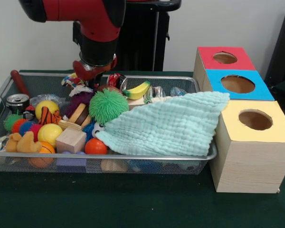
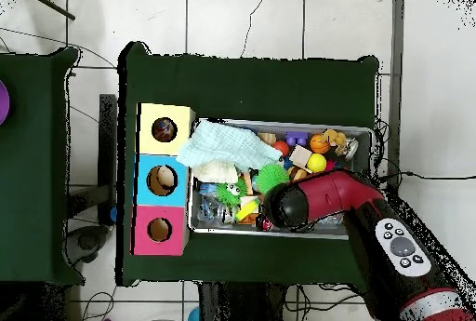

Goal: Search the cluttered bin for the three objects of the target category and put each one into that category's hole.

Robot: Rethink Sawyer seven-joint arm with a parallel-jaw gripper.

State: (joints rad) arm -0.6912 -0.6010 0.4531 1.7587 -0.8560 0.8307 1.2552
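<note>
The arm [image 1: 92,28] reaches down over the far side of the wire bin [image 1: 133,164]. The gripper [image 1: 91,75] sits low among the clutter there, beside a toy banana [image 1: 137,90]; whether it is released or clenched cannot be determined. A pale green cloth [image 1: 168,124] covers the bin's right half, next to a fuzzy green ball [image 1: 107,105]. Three boxes, red [image 1: 224,58], blue [image 1: 237,84] and yellow [image 1: 254,142], stand on the bench [image 1: 133,204] beside the bin.

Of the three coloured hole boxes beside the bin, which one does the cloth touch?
The yellow-topped box, nearest the camera in the front view. The light green cloth drapes over the bin's rim against its side; the blue-topped box and red-topped box stand clear.
</note>
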